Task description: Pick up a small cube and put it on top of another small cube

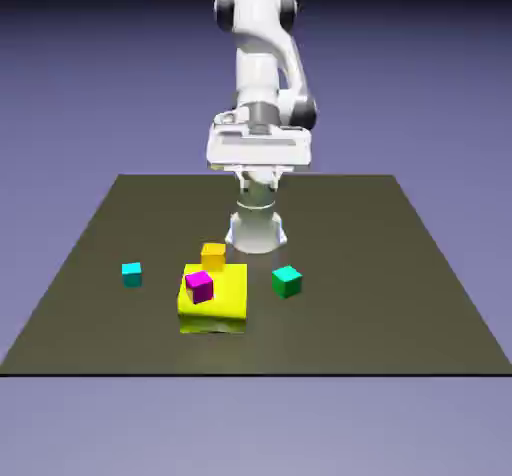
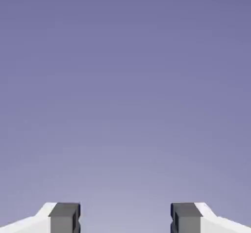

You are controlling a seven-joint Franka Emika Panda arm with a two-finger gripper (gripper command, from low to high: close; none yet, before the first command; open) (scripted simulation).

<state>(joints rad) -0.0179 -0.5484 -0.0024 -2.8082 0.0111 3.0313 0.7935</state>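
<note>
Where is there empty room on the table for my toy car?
There's bare table right of the green cube, and a strip in front of the yellow block. It's crowded at that block: the purple cube and orange cube are there.

cyan cube [image 1: 132, 275] | left of yellow block [image 1: 226, 309] | apart, on table [image 1: 350, 334]

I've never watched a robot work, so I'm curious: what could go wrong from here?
The magenta cube and orange cube sit close together by the yellow block, so a reaching gripper might bump one. The hand view shows only backdrop between the open fingers, so a badly aimed descent might miss the small cyan cube.
</note>
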